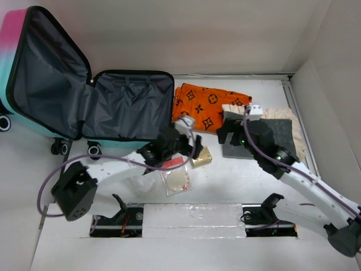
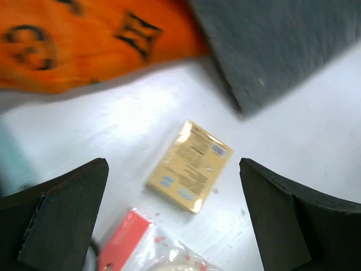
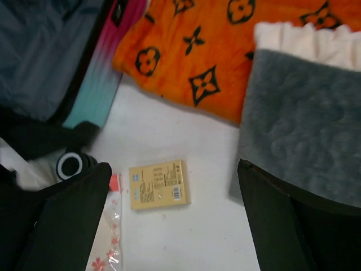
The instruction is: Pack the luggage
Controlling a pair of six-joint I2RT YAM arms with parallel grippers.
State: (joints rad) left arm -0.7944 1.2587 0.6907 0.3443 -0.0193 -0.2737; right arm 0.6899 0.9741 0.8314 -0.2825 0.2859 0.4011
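Note:
The luggage (image 1: 113,107) lies open at the back left, dark grey lining up, its pink-to-teal lid (image 1: 45,73) propped upright; its shell edge (image 3: 98,79) also shows in the right wrist view. My left gripper (image 1: 186,135) hovers open above a yellow packet (image 2: 190,166), with nothing between its fingers (image 2: 67,214). My right gripper (image 1: 230,132) is open too, high over the near edge of a grey fleece cloth (image 3: 304,124); the same packet (image 3: 157,184) lies on the table between its fingers. An orange monogram cloth (image 1: 208,101) lies beside the luggage.
A clear bag with a red header (image 1: 176,178) lies near the packet. A cream cloth (image 1: 285,118) sits under the grey fleece. A luggage wheel (image 3: 70,165) is close to the packet. White walls bound the table at the back and right.

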